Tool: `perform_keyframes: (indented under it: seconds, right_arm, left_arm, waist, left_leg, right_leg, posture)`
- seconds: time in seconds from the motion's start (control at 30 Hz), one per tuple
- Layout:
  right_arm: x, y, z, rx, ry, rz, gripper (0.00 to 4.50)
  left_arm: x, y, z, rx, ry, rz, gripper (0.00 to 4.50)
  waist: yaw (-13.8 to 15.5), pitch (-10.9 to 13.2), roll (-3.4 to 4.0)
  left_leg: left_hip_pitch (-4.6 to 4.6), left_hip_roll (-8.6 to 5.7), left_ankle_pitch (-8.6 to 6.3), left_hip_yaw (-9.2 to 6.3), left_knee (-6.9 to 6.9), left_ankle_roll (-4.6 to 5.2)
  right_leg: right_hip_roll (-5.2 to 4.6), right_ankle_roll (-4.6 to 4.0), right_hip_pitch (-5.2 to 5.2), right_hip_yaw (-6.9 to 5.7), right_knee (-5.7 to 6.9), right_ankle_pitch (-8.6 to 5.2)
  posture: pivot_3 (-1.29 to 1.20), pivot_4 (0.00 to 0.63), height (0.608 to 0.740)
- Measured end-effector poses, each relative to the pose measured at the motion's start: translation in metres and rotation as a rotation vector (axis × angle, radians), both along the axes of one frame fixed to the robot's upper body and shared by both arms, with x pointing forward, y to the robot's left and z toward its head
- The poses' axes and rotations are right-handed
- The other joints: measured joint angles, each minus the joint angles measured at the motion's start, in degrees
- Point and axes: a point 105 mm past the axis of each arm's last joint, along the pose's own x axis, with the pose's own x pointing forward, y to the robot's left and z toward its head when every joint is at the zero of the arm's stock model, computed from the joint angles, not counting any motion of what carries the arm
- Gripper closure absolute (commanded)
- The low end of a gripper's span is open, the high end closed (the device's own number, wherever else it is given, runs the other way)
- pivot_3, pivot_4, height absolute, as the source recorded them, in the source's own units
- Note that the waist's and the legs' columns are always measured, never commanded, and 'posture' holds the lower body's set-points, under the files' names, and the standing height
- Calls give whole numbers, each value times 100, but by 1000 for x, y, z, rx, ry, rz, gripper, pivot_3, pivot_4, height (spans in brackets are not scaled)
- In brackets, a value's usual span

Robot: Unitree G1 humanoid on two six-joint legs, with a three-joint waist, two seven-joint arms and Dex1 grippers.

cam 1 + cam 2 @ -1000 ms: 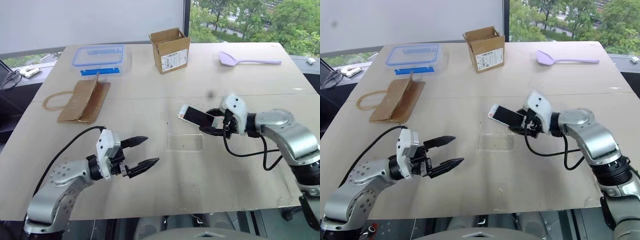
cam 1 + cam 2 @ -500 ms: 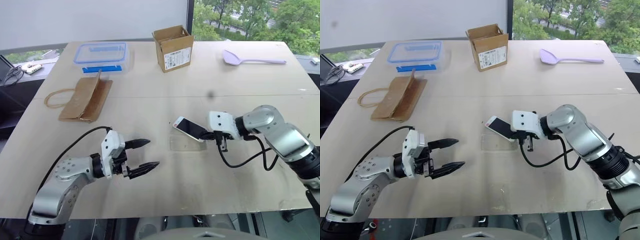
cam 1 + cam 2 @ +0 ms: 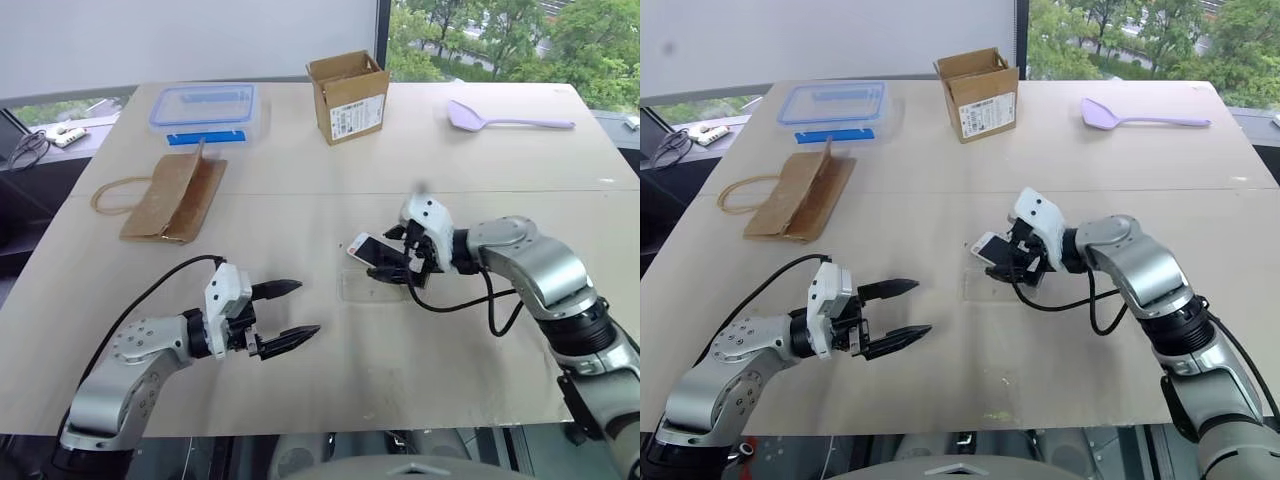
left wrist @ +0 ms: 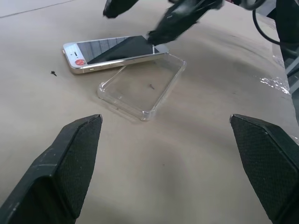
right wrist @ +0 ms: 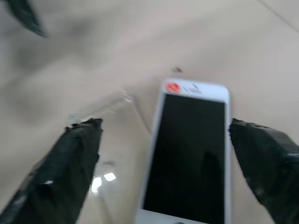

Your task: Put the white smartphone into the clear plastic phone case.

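Note:
The white smartphone (image 4: 112, 50) lies screen up, one end resting on the rim of the clear plastic phone case (image 4: 142, 86), which sits open side up on the table at centre (image 3: 372, 288). My right gripper (image 3: 392, 252) is open and straddles the phone's near end; in the right wrist view the phone (image 5: 191, 149) lies between the spread fingers (image 5: 70, 168) with a clear gap only on the left. In the left wrist view one right fingertip touches the phone's end. My left gripper (image 3: 305, 308) is open and holds nothing, hovering left of the case, nearer the front edge.
At the back stand a cardboard box (image 3: 347, 95) and a clear food box with a blue-rimmed lid (image 3: 203, 110). A brown paper bag (image 3: 172, 197) lies at the left and a lilac spatula (image 3: 505, 120) at the back right. Cables trail from both wrists.
My right gripper brought the phone down and leftward to the case, rolled its wrist and opened; the phone now rests on the case rim. The left gripper stayed put.

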Motion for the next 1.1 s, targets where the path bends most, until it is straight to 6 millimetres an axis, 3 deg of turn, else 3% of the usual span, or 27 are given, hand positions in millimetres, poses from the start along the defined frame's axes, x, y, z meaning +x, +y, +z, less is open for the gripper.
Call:
perform_keyframes:
  seconds: [0.23, 0.4, 0.5, 0.53, 0.57, 0.83, 1.1]
  right_arm:
    - [7, -10, -19, -63, 40, -58, 49]
    - [9, -10, -21, -72, 40, -57, 49]
    - [10, -9, -22, -68, 37, -57, 854]
    - [11, -10, -22, -72, 34, -61, 1356]
    - [11, -10, -22, -72, 34, -61, 1485]
    - [11, -12, -19, -54, 28, -45, 1484]
    - [4, -20, 11, -45, -71, 48, 1484]
  left_arm:
    - [-2, 1, -3, 5, 12, 5, 0]
    - [-4, 2, -5, 6, 20, 8, 0]
    - [-5, 2, -7, 6, 26, 10, 0]
    - [-6, 3, -8, 6, 31, 12, 0]
    - [-6, 3, -8, 6, 32, 13, 0]
    - [-5, 3, -7, 6, 23, 21, 0]
    - [-4, 3, -6, 6, 9, 22, 0]
  waist:
    - [-17, 0, 0]
    - [-13, -1, 0]
    - [-19, -1, 0]
    - [-14, -1, 0]
    - [-12, -1, 0]
    - [-8, -1, 0]
    - [-4, 0, 2]
  left_leg:
    - [0, 0, 0, 1, -1, 0]
    - [3, -1, 0, 1, 3, 0]
    - [5, -1, 0, 1, 8, 0]
    - [6, -1, 0, 1, 9, 0]
    - [6, -1, 0, 1, 9, 0]
    - [5, -3, 0, 1, 12, 1]
    - [3, -4, 0, 0, 12, 1]
  right_leg:
    - [1, 0, 0, 0, 0, 0]
    - [1, 1, 1, -2, 7, 0]
    - [1, 0, 1, -2, 17, 0]
    - [1, 0, 0, -2, 20, 0]
    - [1, 0, 0, -2, 21, 0]
    - [1, 1, 0, -2, 23, 0]
    - [2, 2, 0, -5, 24, 0]
  posture:
    - [0, 150, 740]
    - [0, 150, 740]
    - [0, 150, 740]
    - [0, 150, 740]
    - [0, 150, 740]
    - [0, 150, 740]
    - [0, 150, 740]
